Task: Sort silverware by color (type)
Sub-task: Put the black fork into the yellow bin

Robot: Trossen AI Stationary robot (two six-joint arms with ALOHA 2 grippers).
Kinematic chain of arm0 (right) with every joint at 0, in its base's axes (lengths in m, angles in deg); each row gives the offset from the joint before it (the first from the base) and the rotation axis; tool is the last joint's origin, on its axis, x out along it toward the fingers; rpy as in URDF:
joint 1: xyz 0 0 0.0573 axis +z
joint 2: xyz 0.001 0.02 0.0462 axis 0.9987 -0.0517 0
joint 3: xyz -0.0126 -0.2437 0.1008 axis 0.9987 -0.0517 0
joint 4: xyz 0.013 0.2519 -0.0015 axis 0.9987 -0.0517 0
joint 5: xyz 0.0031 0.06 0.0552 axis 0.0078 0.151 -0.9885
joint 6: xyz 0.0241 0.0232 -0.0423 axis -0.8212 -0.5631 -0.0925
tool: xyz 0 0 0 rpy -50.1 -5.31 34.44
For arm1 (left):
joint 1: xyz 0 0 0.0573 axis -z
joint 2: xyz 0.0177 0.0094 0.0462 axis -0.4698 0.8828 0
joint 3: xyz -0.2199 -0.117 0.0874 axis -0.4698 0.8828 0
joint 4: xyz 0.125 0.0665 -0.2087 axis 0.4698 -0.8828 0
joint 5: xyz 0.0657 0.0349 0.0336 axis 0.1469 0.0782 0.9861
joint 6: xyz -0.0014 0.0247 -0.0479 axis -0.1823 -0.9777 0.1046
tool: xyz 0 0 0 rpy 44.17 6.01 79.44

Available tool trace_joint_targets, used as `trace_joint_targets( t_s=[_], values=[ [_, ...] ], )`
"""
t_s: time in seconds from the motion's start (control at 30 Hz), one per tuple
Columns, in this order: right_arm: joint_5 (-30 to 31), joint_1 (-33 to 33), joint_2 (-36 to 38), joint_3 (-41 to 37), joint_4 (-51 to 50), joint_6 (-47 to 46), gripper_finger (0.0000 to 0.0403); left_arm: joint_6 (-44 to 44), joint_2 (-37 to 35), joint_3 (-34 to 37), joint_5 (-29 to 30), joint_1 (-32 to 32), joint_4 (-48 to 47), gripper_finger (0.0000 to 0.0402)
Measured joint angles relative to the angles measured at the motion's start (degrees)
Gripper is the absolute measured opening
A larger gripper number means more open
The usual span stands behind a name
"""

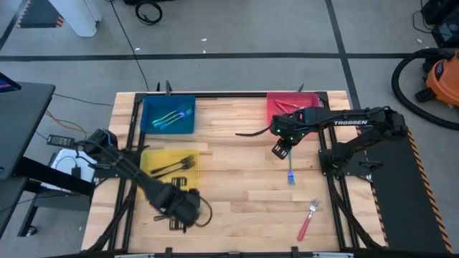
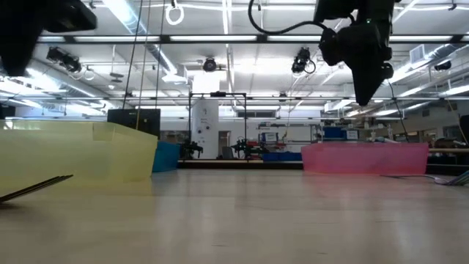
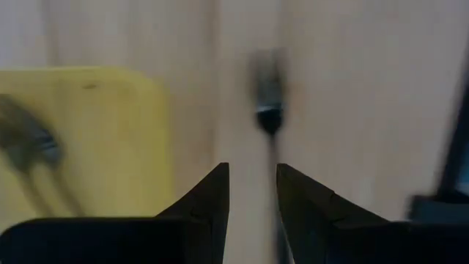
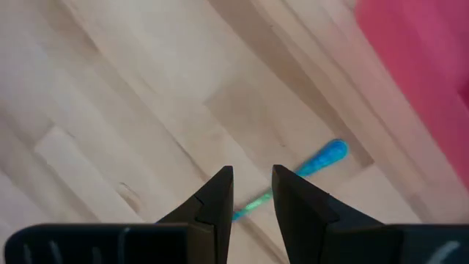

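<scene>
My left gripper (image 1: 185, 206) (image 3: 253, 183) is near the table's near edge, just below the yellow tray (image 1: 149, 159), and is part open above a black fork (image 3: 269, 110). Two more black forks (image 1: 172, 166) lie in the yellow tray. My right gripper (image 1: 280, 150) (image 4: 253, 187) hangs part open and empty above the table (image 2: 364, 92), just nearer than the red tray (image 1: 281, 106). A blue fork (image 1: 291, 175) (image 4: 322, 158) lies flat on the wood below it. A red fork (image 1: 307, 219) lies nearer the near edge. Teal forks (image 1: 172, 115) rest in the blue tray (image 1: 150, 122). My left gripper has nothing between its two fingers, with the black fork lying on the wood below. The tines (image 3: 267, 70) lie on bare wood beside the yellow tray. In the high view the gripper itself hides part of the fork.
The three trays sit along the table's far and left parts, with bare wood (image 1: 244, 193) between the arms. Black frame rails run along the table's sides (image 1: 331, 208). A cable (image 1: 251, 132) trails from the right arm over the wood.
</scene>
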Motion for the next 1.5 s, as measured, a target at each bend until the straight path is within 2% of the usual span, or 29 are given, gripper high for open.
trace_joint_targets(
  t_s=[0.17, 0.3, 0.57, 0.77, 0.97, 1.13, 1.37, 1.5],
  values=[
    [0.00, 3.41, 0.00, 0.00, 3.11, -1.92, 0.0104, 6.51, 0.00, 0.00, 0.09, 4.56, 4.08, 0.0114],
    [-0.02, 5.88, 0.00, 0.00, 5.15, -4.73, 0.0104, 10.67, 0.04, 0.00, 3.06, 7.22, 4.37, 0.0114],
    [-0.02, 9.97, -0.02, 0.00, 8.26, -6.66, 0.0104, 14.87, 0.08, 0.40, 5.39, 9.33, 5.03, 0.0114],
    [0.00, 12.34, -0.02, 0.00, 9.65, -8.65, 0.0104, 17.82, 0.15, 6.74, 5.51, 9.57, 10.42, 0.0114],
    [0.02, 14.26, -0.02, 0.00, 11.96, -8.70, 0.0104, 19.35, 0.15, 10.40, 4.26, 9.72, 11.39, 0.0114],
    [0.10, 15.25, -0.02, 0.00, 13.96, -8.71, 0.0104, 19.35, 0.15, 14.21, 3.52, 9.54, 17.47, 0.0114],
    [0.15, 16.15, -0.02, 0.00, 15.45, -8.75, 0.0104, 22.29, 0.15, 18.83, 3.21, 9.17, 20.91, 0.0114],
    [0.15, 16.30, -0.02, 0.00, 15.43, -8.75, 0.0104, 21.62, 0.15, 21.34, 1.51, 9.20, 26.80, 0.0114]
  ],
)
